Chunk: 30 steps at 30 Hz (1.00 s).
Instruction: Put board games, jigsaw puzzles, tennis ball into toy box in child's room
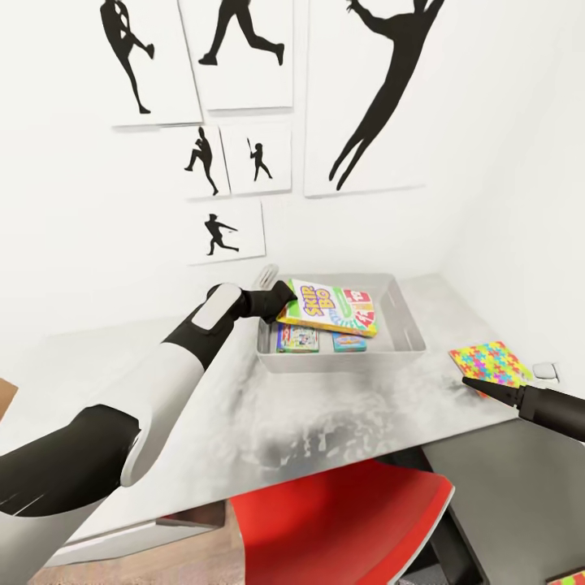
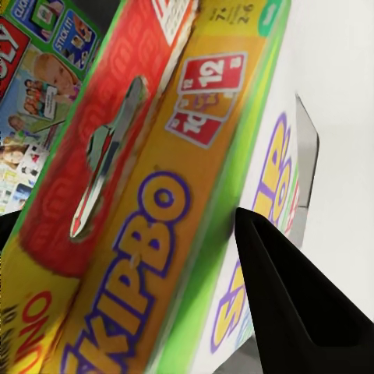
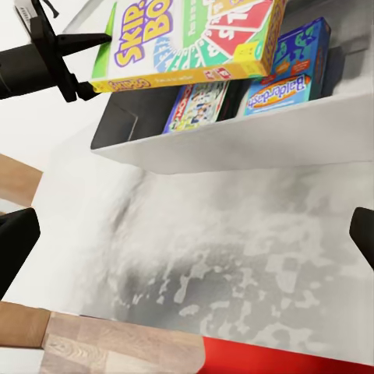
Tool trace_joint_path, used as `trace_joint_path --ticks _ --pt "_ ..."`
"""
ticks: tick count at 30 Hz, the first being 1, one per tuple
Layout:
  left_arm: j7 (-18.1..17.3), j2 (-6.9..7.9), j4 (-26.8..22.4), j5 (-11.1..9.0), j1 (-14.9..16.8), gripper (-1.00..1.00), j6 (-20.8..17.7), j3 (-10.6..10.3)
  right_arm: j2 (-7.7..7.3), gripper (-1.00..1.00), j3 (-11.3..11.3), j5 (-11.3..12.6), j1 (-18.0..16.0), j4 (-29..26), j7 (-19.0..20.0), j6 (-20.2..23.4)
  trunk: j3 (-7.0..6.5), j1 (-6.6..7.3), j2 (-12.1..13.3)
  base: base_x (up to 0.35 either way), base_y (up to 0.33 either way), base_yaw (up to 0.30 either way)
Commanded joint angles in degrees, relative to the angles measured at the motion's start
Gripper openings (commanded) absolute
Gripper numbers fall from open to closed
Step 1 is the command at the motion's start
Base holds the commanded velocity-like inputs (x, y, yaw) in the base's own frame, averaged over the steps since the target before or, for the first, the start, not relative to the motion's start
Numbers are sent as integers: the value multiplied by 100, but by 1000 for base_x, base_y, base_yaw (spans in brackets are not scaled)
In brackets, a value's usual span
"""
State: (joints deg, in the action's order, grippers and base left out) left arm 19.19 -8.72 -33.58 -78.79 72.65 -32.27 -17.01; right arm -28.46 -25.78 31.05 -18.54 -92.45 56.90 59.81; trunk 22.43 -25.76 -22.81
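Grey table [image 1: 341, 414], left jaws [image 1: 286, 294] clamping SKIP-BO box [image 1: 329, 307] above toy box [image 1: 406, 341], right jaws [image 3: 187, 234] spread.

White-and-black jointed arms [image 1: 191, 341], tapered black jaws

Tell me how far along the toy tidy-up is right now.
Done: two flat game boxes lie in the pale grey toy bin. In hand: the left tool holds the green-yellow-red SKIP-BO box over the bin. Left: the multicoloured jigsaw square on the desk near the right tool.
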Motion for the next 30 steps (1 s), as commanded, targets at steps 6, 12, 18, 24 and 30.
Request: trace_joint_path --ticks 6,12,18,24,30 --pt "41 6 -3 -57 52 -100 2 -8 -1 100 -12 -15 -6 -1 32 19 66 -3 -11 0 0 0" --pt "41 10 3 -57 120 -100 -4 -5 -1 100 -13 -14 -5 -1 32 19 122 -3 -11 0 0 0" --pt "30 10 7 -53 184 -100 -7 -4 -1 100 -12 -13 -6 -1 32 19 178 -3 -11 0 0 0" --pt "-7 17 17 -55 241 -100 -7 12 -1 100 -13 -12 -7 -1 32 19 235 -3 -11 0 0 0" --pt "-41 14 110 -57 260 -100 -7 19 -1 100 -14 -11 -5 -1 32 19 291 -3 -11 0 0 0"
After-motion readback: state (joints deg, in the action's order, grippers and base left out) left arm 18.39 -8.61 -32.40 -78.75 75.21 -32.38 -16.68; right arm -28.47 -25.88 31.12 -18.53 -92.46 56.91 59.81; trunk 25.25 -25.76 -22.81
